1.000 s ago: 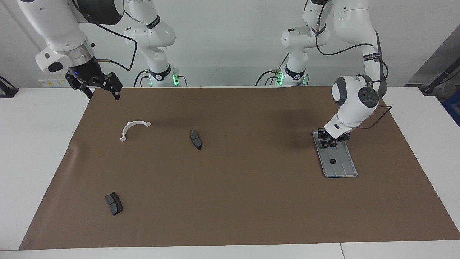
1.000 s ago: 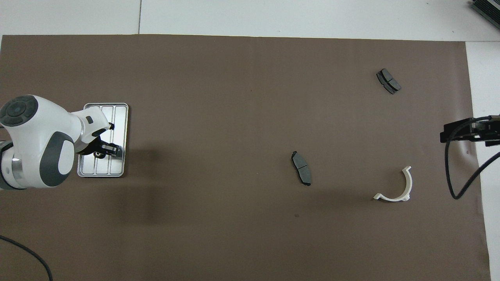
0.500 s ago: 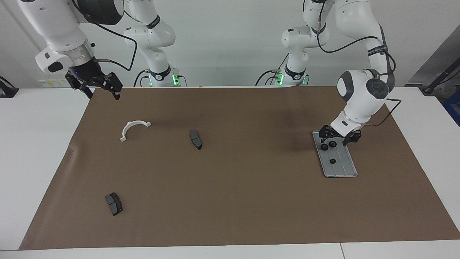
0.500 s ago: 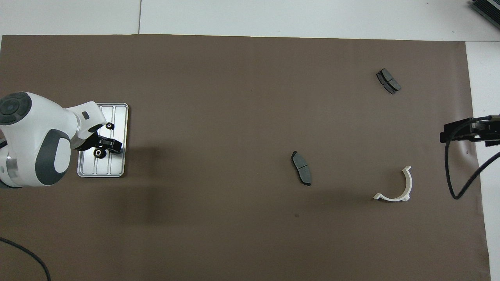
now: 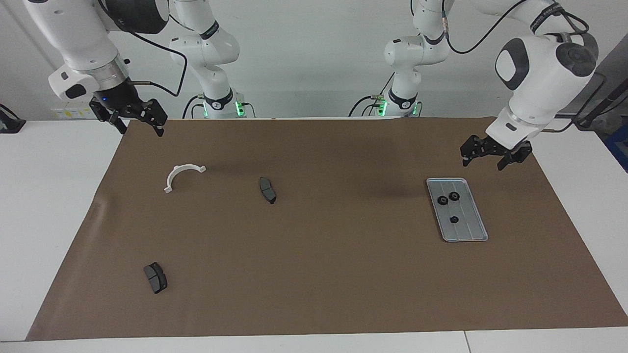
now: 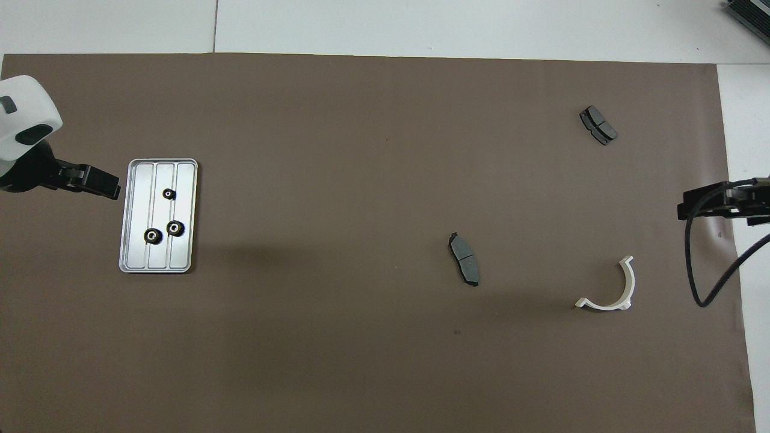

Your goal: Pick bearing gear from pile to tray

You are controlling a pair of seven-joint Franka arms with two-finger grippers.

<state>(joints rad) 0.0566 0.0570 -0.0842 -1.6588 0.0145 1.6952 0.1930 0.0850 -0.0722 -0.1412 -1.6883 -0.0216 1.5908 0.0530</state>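
We are hovering both end effectors, left [image 5: 492, 154] and right [image 5: 139, 119], wide and empty; three small black round rigid gears [image 5: 448, 198] are sitting in the grooved silver metal tray [image 5: 468, 234], probably light, best pinched across rims.

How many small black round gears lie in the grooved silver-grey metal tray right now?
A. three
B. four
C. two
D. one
A: the grooved silver-grey metal tray holds three small black round gears, two side by side and one farther from the robots.
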